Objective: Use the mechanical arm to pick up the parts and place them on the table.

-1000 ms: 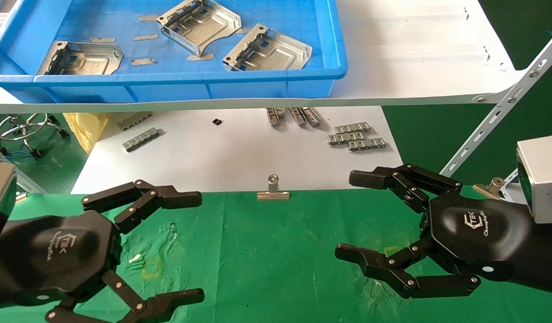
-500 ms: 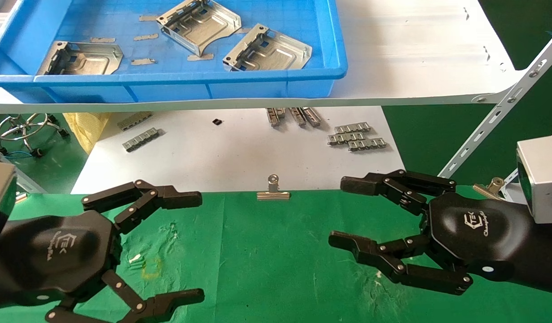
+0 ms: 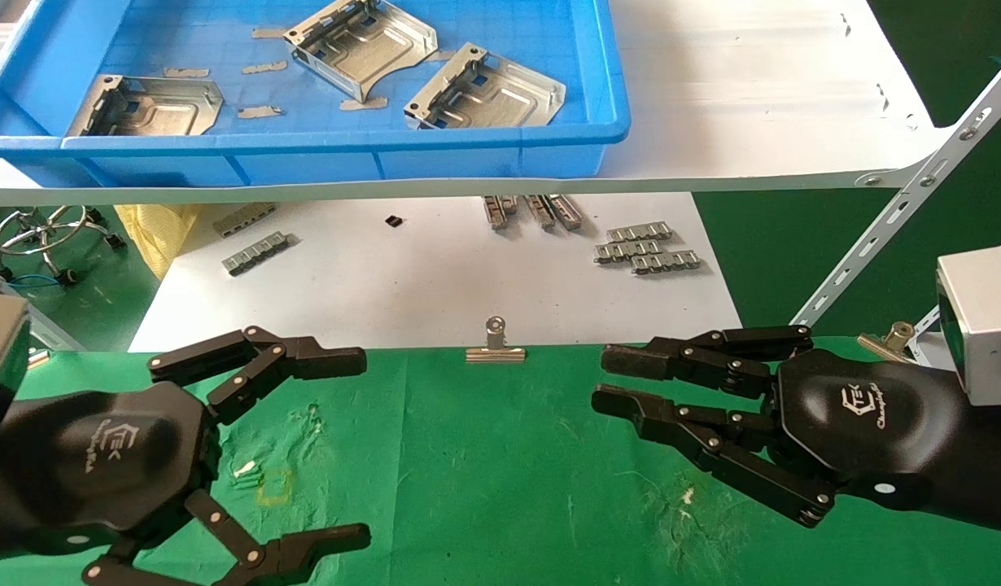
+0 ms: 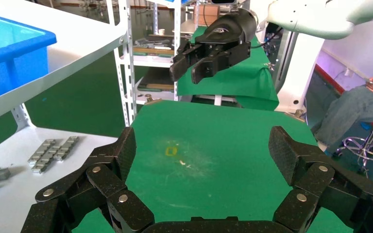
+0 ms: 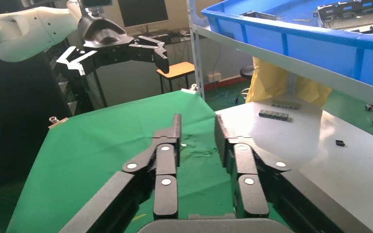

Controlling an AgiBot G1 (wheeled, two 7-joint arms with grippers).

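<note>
Wide table (image 3: 484,480), wrinkled green cloth w/ faint yellow marks, soft and grippy underfoot for metal, bare of parts so far. Above and beyond it, white shelf (image 3: 753,106) carrying blue plastic tray (image 3: 321,146), smooth w/ raised rim. Lower white board (image 3: 435,285) between shelf and table, strewn w/ small ridged grey strips (image 3: 647,246). Left gripper (image 3: 338,443) high over near-left cloth, fingers spread wide, holding nothing. Right gripper (image 3: 602,378) over right cloth near far edge, fingers drawn nearly together w/ only a narrow gap, nothing between them. Three parts in tray: one far centre (image 3: 358,42), one right (image 3: 484,89), one left (image 3: 146,106), all well apart from both grippers. Thin stamped sheet metal, silvery, embossed channels, cut-outs, folded edges, one notched side. Prob. light and stiff, slick on flat faces, edges maybe sharp; lying flat so hard to get under. Best hold likely across a folded-up edge or flange, pinched thru thickness, not on smooth embossed face. Binder clip (image 3: 495,346) at cloth's far edge, small, shiny, not part of job.
</note>
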